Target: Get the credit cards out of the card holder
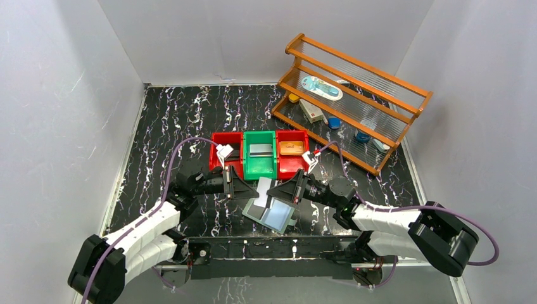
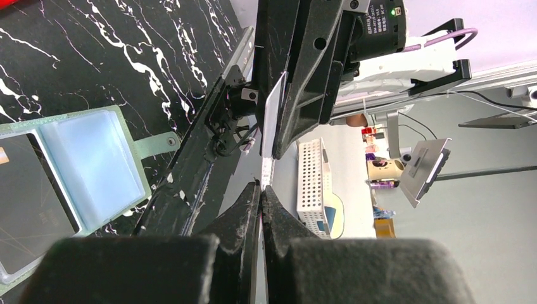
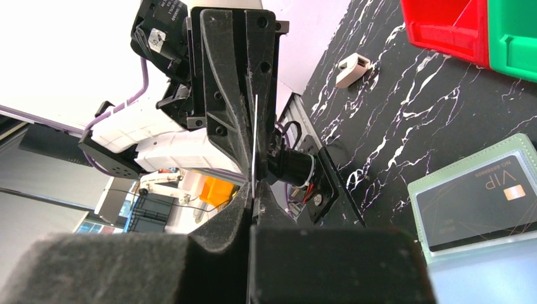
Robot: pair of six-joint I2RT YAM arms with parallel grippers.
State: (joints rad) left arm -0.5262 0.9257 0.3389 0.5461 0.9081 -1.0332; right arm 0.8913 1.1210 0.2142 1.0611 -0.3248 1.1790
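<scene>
The sage-green card holder [image 1: 273, 214] lies open on the table between the arms, its pale blue sleeves up. A dark card [image 3: 475, 201] sits in one sleeve; it also shows in the left wrist view [image 2: 28, 196]. A silvery grey card [image 1: 263, 188] is held edge-on above the holder, pinched from both sides. My left gripper [image 1: 253, 189] is shut on one end of it [image 2: 261, 185]. My right gripper [image 1: 273, 190] is shut on the other end [image 3: 253, 195]. The card's thin edge shows in the left wrist view [image 2: 272, 123] and in the right wrist view [image 3: 254, 142].
Three bins stand just behind the grippers: a red one [image 1: 218, 140], a green one [image 1: 260, 166] with a grey card, a red one [image 1: 292, 166] with a tan-gold card. A wooden rack [image 1: 354, 95] holding small items stands at the back right. A small pinkish-white clip [image 3: 351, 66] lies on the table.
</scene>
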